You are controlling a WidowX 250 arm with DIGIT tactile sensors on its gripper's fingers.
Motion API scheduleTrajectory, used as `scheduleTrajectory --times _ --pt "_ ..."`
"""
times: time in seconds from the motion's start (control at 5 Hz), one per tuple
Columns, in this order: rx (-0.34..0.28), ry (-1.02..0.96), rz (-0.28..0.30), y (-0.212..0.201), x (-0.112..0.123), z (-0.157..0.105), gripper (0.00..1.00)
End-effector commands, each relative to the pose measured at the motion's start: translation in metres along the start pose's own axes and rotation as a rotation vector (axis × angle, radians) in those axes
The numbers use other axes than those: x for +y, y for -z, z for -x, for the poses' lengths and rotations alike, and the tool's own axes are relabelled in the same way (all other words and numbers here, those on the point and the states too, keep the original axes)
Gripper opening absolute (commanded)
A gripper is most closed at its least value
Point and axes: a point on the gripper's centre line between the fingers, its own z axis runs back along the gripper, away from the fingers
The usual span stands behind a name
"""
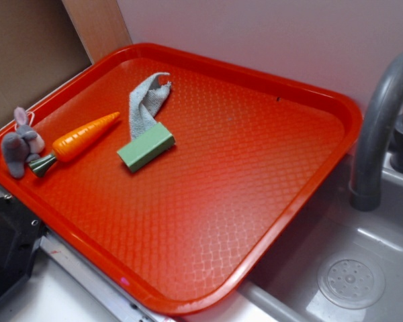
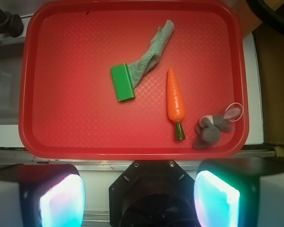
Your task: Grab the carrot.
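1. Gripper [image 2: 140, 198] lowest in wrist frame, jaws spread wide, holding nothing.
2. Carrot [image 2: 175, 100] right of centre on red tray [image 2: 75, 137], stem beside plush bunny [image 2: 213, 126].
3. Green block [image 2: 121, 82] left, touching grey cloth [image 2: 154, 55].

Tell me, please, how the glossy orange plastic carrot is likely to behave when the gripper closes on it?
The glossy orange plastic carrot looks rigid, so it should keep its shape when squeezed. Its shiny, tapered body may slip toward the point under the pads. Being round and lying flat on the red textured tray, it could roll if nudged sideways. The gripper stands open, well above it.
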Motion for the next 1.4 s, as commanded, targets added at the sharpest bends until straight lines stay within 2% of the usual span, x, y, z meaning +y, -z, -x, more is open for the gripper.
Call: scheduleTrajectory --times 0.0,0.2,0.4,0.6,0.8,1.2 --pt "0.000 0.000 0.000 0.000 0.000 0.000 1.00" --pt "-0.075 -0.017 -0.032 0.013 0.004 -0.019 1.00" --pt "-0.120 0.049 -0.047 0.028 0.016 -0.037 1.00" --pt "-0.120 0.080 -0.085 0.046 0.035 -0.044 1.00" --pt "-0.066 0.094 -0.099 0.071 0.060 -0.050 1.00" --pt "0.045 0.125 -0.109 0.121 0.088 -0.051 1.00"
